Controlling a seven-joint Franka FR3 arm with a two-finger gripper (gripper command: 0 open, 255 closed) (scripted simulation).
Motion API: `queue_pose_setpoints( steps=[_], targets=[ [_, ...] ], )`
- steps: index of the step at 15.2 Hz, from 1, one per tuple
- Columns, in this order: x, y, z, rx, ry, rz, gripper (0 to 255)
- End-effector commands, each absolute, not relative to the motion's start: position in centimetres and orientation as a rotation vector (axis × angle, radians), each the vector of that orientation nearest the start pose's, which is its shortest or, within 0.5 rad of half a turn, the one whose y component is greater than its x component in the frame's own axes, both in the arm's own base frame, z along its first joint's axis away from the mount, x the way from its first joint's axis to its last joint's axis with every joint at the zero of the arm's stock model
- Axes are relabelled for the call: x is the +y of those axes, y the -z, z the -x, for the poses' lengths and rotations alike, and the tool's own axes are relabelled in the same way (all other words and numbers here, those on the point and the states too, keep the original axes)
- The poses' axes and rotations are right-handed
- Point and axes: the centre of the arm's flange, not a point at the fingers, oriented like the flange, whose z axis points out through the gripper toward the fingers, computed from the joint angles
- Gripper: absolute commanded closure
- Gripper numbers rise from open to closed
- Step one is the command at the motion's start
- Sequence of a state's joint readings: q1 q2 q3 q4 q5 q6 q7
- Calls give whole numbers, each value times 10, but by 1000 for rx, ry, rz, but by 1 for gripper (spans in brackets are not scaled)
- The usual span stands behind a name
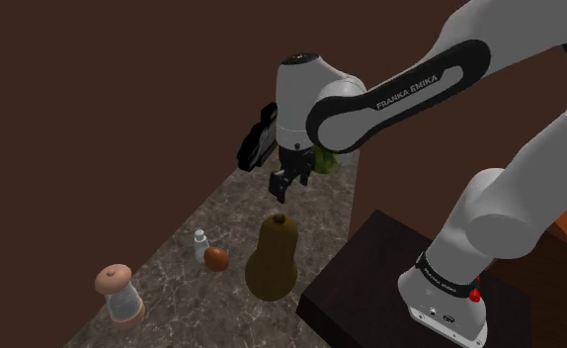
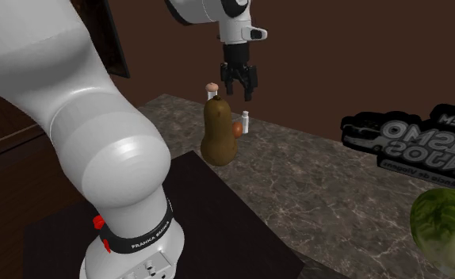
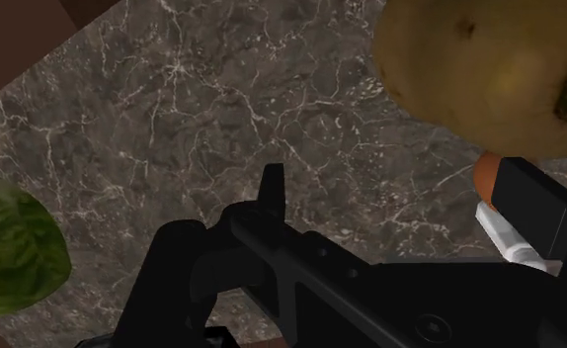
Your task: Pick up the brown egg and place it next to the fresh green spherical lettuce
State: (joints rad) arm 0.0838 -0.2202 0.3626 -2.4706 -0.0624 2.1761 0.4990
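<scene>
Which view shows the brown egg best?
The shoulder view: the brown egg lies whole and unobstructed on the veined counter, beside the small white bottle. In the second exterior view, the squash hides part of it. In the wrist view, a sliver peeks out behind a pincer finger.

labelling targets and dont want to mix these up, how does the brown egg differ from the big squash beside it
Size: the squash towers over the egg.
Shape: the squash is pear-shaped and stands upright with its stem on top, while the egg is a small oval.
Colour: the egg is reddish brown, the squash a duller yellow-brown.
Both sit close together on the marbled counter.
</scene>
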Motion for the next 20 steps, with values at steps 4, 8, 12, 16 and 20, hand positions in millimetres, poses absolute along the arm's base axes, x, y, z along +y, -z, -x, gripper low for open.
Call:
queue_pose_setpoints(
  steps=[4,8,12,16,20],
  targets=[
    [230,-314,-426,0,8,3323,0],
    [263,-275,-445,-34,43,3347,0],
    [296,-237,-464,-70,80,3369,0],
    [327,-197,-483,-106,117,3391,0],
    [359,-158,-503,-142,154,3412,0]
  ],
)
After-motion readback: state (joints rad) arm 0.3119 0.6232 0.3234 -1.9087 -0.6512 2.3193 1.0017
